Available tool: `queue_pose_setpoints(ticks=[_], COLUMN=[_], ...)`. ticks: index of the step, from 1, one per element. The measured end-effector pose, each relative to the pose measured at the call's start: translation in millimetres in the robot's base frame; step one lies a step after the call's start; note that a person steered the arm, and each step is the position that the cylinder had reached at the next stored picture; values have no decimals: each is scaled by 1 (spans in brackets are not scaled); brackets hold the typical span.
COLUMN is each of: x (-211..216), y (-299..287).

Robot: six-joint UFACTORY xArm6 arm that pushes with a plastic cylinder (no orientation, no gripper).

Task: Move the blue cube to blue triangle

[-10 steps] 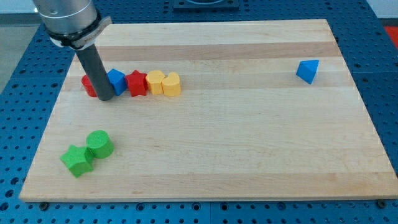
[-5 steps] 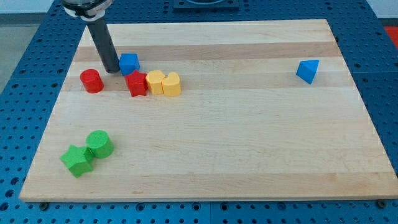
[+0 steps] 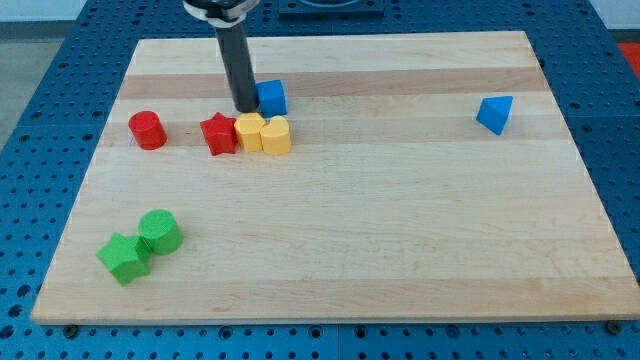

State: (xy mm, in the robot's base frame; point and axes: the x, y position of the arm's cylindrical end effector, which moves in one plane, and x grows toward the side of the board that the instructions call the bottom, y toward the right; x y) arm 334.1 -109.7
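Observation:
The blue cube [image 3: 271, 97] sits on the wooden board [image 3: 400, 220], in the upper left-centre of the view. My tip [image 3: 246, 108] touches the cube's left side. The blue triangle [image 3: 495, 113] lies far to the view's right, near the board's right edge, at about the same height as the cube.
Just below the cube and the tip, a red star [image 3: 218, 133] and two yellow blocks [image 3: 250, 131] [image 3: 276, 135] stand in a row. A red cylinder [image 3: 147, 130] is at the left. A green cylinder [image 3: 160, 231] and a green star-like block [image 3: 124, 258] lie at the lower left.
My tip has pushed the blue cube out of the row, up and then to the right. The red cylinder, partly hidden behind the rod at first, has since come fully into view.

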Motion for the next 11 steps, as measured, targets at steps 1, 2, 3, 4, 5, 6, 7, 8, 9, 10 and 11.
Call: queue_pose_setpoints(ticks=[1,2,3,4,5,6,7,8,9,10,11], x=[-14,-19,-21,-21,-22,-22,-22,-21,-13,2,15], y=[9,25,47,68,94,120,147,171,188,190,198])
